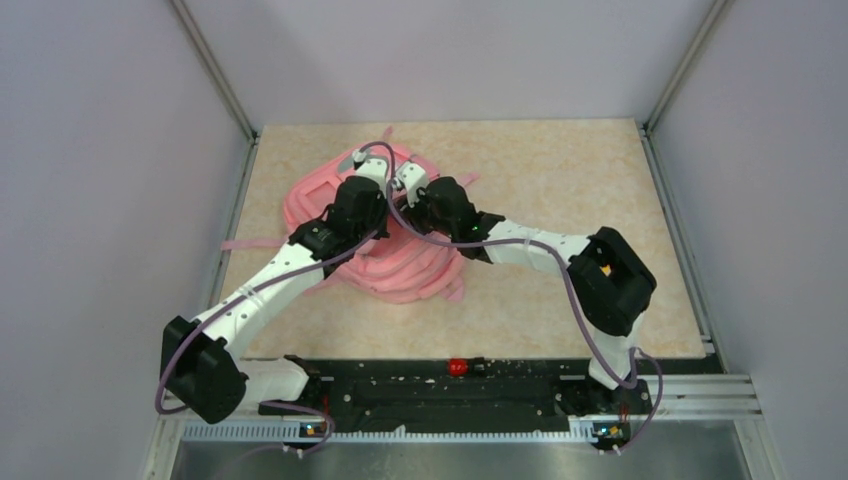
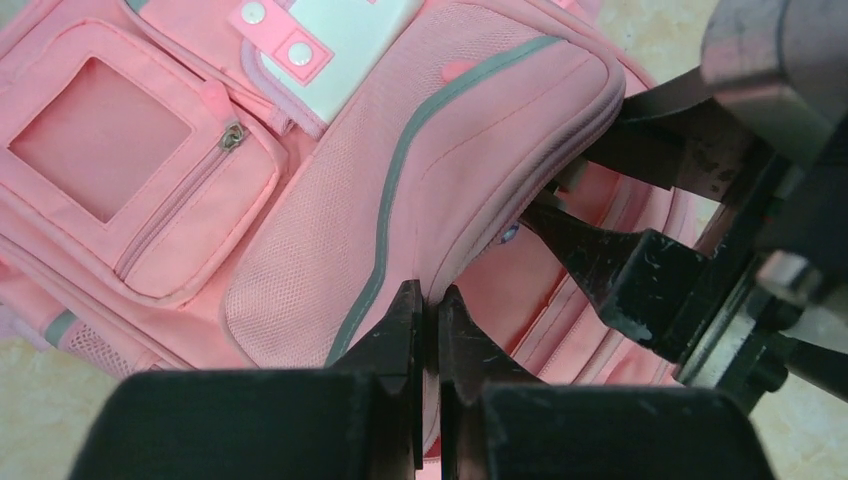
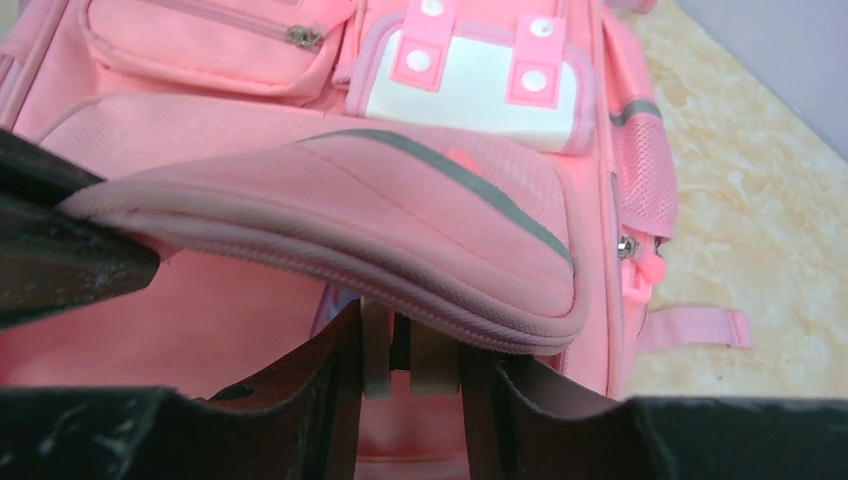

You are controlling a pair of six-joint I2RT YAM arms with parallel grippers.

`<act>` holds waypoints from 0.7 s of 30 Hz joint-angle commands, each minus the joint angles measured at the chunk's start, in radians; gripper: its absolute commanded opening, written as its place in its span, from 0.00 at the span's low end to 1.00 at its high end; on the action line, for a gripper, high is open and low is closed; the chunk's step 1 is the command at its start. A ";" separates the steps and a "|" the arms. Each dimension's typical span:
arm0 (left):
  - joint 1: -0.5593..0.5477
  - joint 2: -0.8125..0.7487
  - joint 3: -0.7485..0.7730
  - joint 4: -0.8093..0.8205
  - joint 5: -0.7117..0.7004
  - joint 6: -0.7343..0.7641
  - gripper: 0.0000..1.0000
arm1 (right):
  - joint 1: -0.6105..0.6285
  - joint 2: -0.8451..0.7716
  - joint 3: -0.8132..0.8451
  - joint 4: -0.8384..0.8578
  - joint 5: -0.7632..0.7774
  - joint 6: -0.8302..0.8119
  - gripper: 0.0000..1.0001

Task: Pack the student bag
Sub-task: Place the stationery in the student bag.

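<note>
**Opening the main compartment.** The bag (image 1: 415, 272) lies front-up on the left half of the table (image 1: 570, 180), nearer the left edge than the right and clear of all four corners. Both arms meet over it.

The left gripper (image 2: 430, 308) has its fingers drawn almost together on the piped rim of the front panel (image 3: 400, 195), pinching it. That rim is raised off the layer beneath, so a dark gap shows under it.

The right gripper (image 3: 404, 338) sits at the same rim, just beside the left one. Its fingers stand apart with something pale between them. Whether they clamp it, or what it is, cannot be told.

The step in hand appears to be spreading the mouth of the bag so that it can be filled. To do this well:

- The left pinch should stay on the piping, not on the thin mesh, which would likely slip or bunch.
- The lift should be upward and toward the far edge, so that the panel peels back rather than dragging the whole bag.
- The right fingers should catch only the lower layer or the zip, not both layers together.
- The soft fabric will probably sag once it is released.
</note>
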 commanded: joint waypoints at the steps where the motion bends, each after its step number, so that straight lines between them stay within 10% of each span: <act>1: -0.048 -0.060 0.033 0.064 0.084 0.055 0.00 | -0.017 0.044 0.038 0.184 0.138 0.058 0.37; 8: -0.049 -0.061 0.033 0.064 0.080 0.055 0.00 | -0.017 0.034 0.009 0.196 0.174 0.068 0.63; 21: -0.048 -0.058 0.031 0.064 0.057 0.063 0.00 | -0.001 -0.229 -0.221 0.227 0.056 0.068 0.74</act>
